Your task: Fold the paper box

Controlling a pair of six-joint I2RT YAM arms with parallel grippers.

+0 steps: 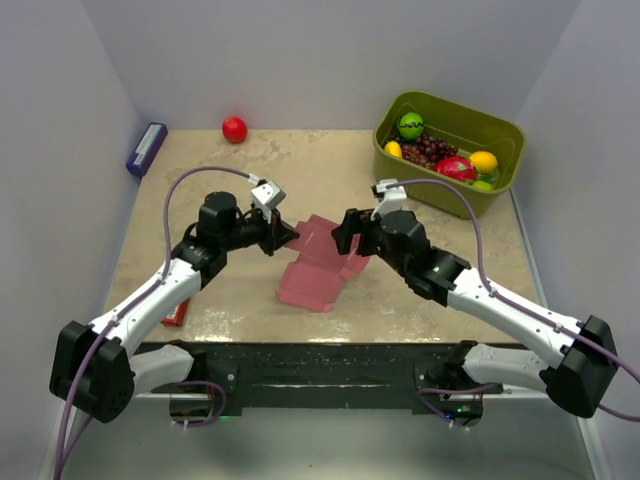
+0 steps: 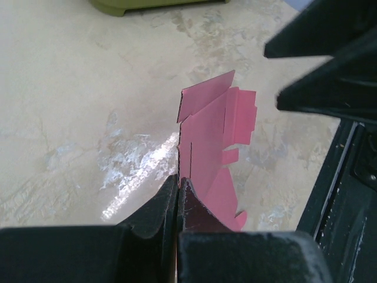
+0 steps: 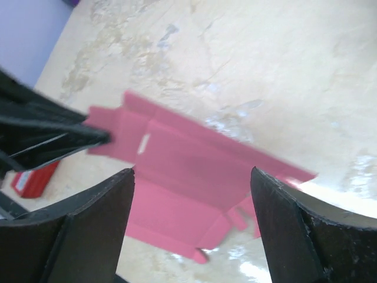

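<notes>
— What has the left gripper (image 2: 178, 187) got?
— Its jaws are pinched on the near edge of the pink paper box (image 2: 206, 135); the sheet rises ahead, notched tabs to the right.
— Further right?
— The right gripper (image 2: 274, 75), fingers spread.

L arm (image 1: 150, 300), white w/ black joints, reaches fwd & inward, wrist raised. L tool (image 2: 178, 180), black, jaws pressed together, pinching edge of pink thin cardboard box blank (image 2: 206, 135). R arm (image 1: 500, 298) angles in from opp. side. R tool (image 3: 191, 177), jaws spread wide, grips nothing, faces L tool, near but apart.
</notes>
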